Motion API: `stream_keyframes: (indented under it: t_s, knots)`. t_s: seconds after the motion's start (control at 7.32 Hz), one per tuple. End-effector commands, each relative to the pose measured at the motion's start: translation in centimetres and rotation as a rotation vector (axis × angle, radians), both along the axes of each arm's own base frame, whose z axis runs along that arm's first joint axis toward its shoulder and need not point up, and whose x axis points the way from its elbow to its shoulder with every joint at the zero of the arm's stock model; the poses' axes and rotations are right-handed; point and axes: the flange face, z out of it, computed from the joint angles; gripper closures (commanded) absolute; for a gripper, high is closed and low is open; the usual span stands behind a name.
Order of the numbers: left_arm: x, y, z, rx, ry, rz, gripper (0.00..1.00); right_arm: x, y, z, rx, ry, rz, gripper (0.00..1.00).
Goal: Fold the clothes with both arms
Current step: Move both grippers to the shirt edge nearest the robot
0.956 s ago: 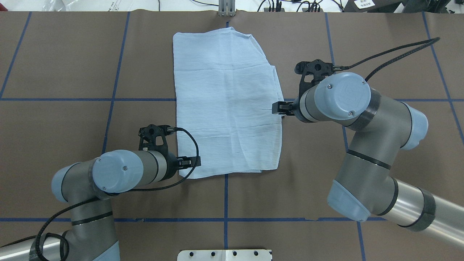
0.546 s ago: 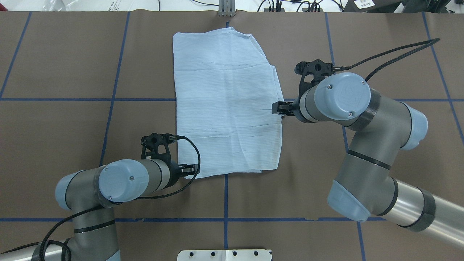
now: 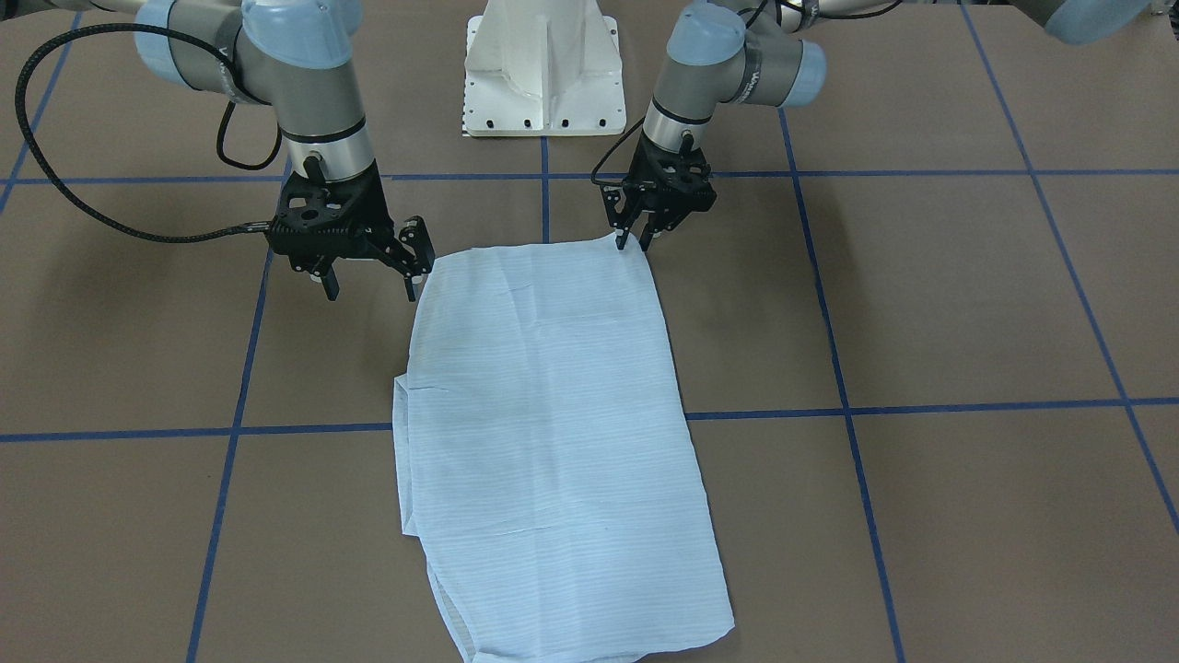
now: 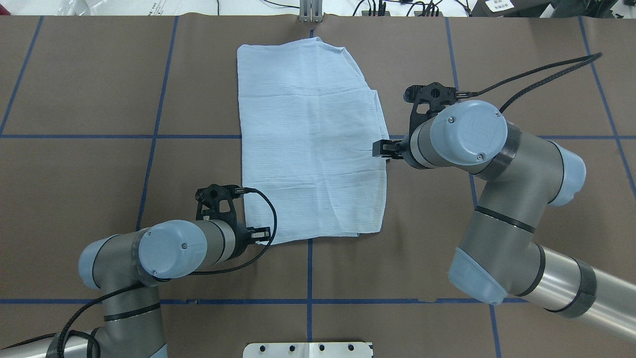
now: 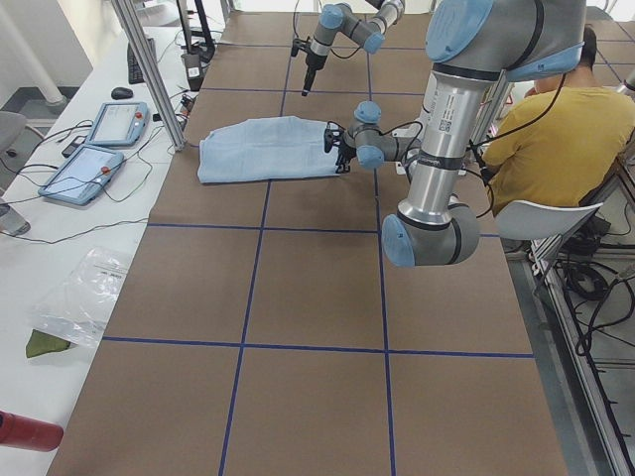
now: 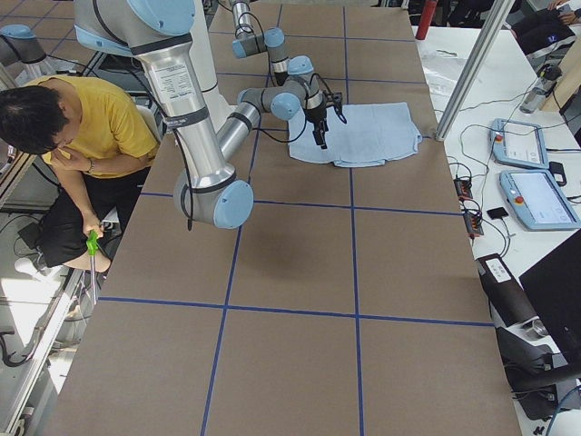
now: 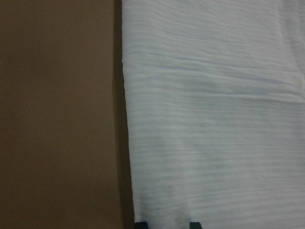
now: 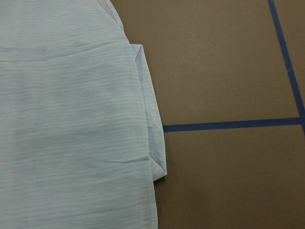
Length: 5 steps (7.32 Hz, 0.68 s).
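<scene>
The pale-blue shirt point(image 4: 313, 139) lies flat on the brown table, folded into a long rectangle; it also shows in the front view point(image 3: 553, 442). My left gripper point(image 4: 262, 233) is low at the shirt's near-left corner. In the front view the left gripper point(image 3: 634, 245) has its jaws a narrow gap apart at that corner. Its fingertips point(image 7: 193, 224) show over the cloth point(image 7: 214, 119). My right gripper point(image 3: 370, 293) is wide open and empty beside the shirt's right edge, well above the table. The right wrist view shows that edge point(image 8: 147, 143) and no fingers.
The white pedestal base point(image 3: 543, 74) stands at the robot's side of the table. Blue tape lines point(image 4: 309, 268) grid the table. An operator in yellow point(image 6: 82, 136) sits behind the robot. Control tablets point(image 5: 94, 149) lie past the table's far edge.
My left gripper has lowered a little at the shirt's near-left corner and partly closed. The right arm and the shirt have not moved.
</scene>
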Motion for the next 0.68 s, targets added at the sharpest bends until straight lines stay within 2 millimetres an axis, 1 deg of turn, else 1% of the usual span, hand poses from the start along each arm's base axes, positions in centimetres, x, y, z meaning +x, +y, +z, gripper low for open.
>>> stream_keyframes:
  t_s: [0.0, 0.27, 0.41, 0.55]
  knots:
    - [0.19, 0.07, 0.26, -0.003, -0.027, 0.006, 0.57, -0.08, 0.02, 0.05, -0.002, 0.000, 0.001, 0.00]
    - [0.24, 0.06, 0.40, -0.002, -0.034, 0.009, 0.57, -0.14, 0.09, 0.05, -0.002, 0.000, -0.001, 0.00]
    - [0.26, 0.05, 0.56, -0.002, -0.037, 0.009, 0.53, -0.14, 0.07, 0.05, -0.001, 0.001, 0.000, 0.00]
    - [0.39, 0.01, 0.68, -0.003, -0.040, 0.009, 0.53, -0.17, 0.05, 0.11, -0.002, 0.002, 0.000, 0.00]
